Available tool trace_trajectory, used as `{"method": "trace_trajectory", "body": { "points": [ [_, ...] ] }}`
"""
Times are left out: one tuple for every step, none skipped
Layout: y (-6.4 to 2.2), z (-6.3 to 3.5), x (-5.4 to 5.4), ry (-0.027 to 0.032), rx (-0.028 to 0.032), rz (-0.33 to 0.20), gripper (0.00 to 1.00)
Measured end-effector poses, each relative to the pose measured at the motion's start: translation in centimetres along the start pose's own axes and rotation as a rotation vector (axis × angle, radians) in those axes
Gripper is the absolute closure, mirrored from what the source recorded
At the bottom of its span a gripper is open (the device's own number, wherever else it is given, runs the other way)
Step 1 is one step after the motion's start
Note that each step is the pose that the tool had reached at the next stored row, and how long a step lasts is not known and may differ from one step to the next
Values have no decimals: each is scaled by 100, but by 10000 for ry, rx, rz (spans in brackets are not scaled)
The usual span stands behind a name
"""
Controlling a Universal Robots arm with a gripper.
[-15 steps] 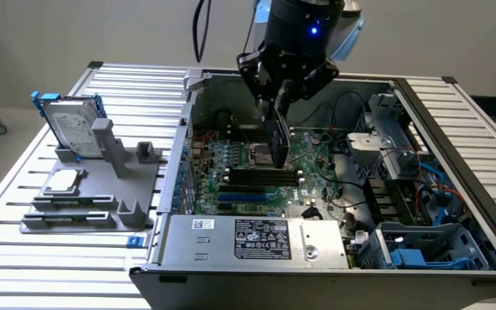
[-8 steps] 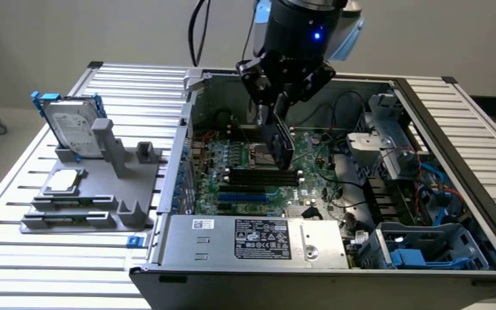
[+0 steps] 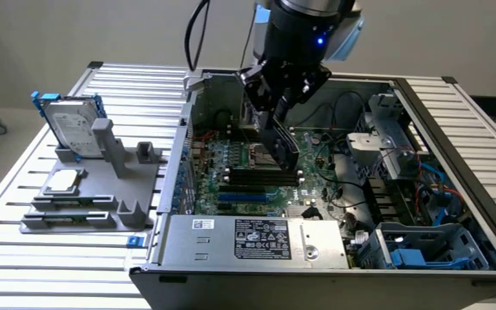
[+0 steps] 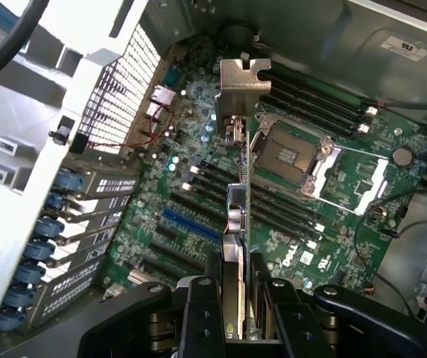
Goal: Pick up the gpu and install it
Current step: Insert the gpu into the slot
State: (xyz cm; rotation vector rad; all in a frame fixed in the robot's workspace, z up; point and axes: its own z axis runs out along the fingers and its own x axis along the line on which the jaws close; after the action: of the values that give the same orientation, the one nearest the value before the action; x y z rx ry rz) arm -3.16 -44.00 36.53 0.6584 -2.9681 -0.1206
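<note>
We find the gripper (image 3: 276, 106) clamped on the gpu (image 3: 283, 145), which it holds on edge just above the motherboard (image 3: 230, 158). Pickup is done. By our judgement the card is not yet seated in any slot.

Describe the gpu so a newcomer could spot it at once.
Find the open computer case on the slatted table. Above its motherboard, the gripper clamps the gpu: a flat black card held on edge with a silver end bracket; nothing else is gripped.
</note>
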Motion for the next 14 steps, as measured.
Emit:
{"method": "trace_trajectory", "body": {
  "points": [
    [-1,6,-1,8,17,-168,73],
    [-1,11,-1,13,38,-353,73],
    [-2,16,-1,8,63,-532,73],
    [-2,22,-2,-3,93,-722,73],
    [-3,27,-2,-21,124,-904,73],
    [-3,32,-2,-43,157,-1084,73],
    [-4,35,-2,-71,192,-1260,73],
    [-4,38,-3,-100,232,-1437,73],
    [-4,40,-3,-130,271,-1606,73],
    [-4,44,-3,-165,308,-1775,73],
    [-5,47,-3,-200,347,-1941,73],
    [-5,50,-4,-236,390,-2122,73],
    [-5,53,-4,-264,426,-2289,73],
    [-6,57,-4,-281,455,-2459,73]
  ]
}}
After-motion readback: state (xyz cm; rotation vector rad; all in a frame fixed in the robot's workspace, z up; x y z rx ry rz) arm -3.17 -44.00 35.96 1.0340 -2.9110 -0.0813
